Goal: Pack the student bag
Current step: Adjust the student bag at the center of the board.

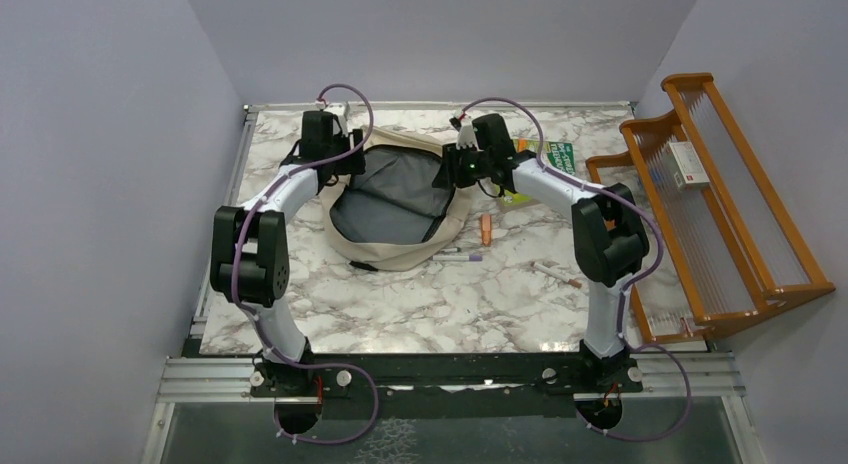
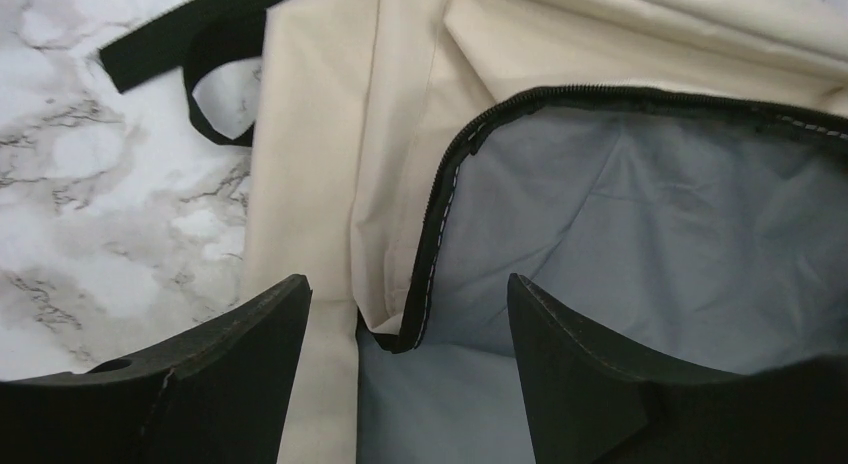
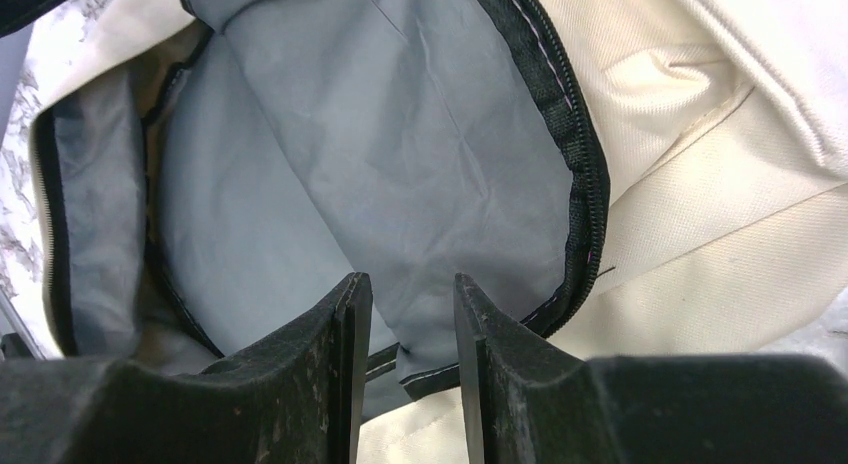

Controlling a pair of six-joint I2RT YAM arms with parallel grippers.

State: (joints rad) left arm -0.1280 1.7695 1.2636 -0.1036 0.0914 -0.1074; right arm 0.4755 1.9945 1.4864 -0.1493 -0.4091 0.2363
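At the far middle of the desk [image 1: 420,304] the student bag [image 1: 385,199] lies flat with its mouth unzipped and its grey lining [image 3: 380,164] showing. The two arms reach to it from either side.

The left jaws are spread wide over the bag's left rim. The black zip edge [image 2: 440,214] runs up between them, and neither one touches it. The right jaws stand only a little apart at the opposite rim. The zip edge [image 3: 580,184] and a fold of lining pass through the narrow gap, and nothing looks clamped.

The step in hand seems to be holding the mouth open so that things can go in. To do it well, each side should bite the stiff zip trim rather than the loose lining, which would only slide and bunch. Both sides should then lift and draw outward together so the opening stays taut.

A black strap [image 2: 190,39] loops on the marble just left of the bag and could snag a low sweep. To the right lie an orange marker [image 1: 486,229], a pen [image 1: 458,252], another pen [image 1: 556,275] and a green book [image 1: 562,159] near the right arm. Beyond them a wooden rack [image 1: 730,214] fences that edge. The walls crowd the left and far sides, so the freest room is the near half of the desk.
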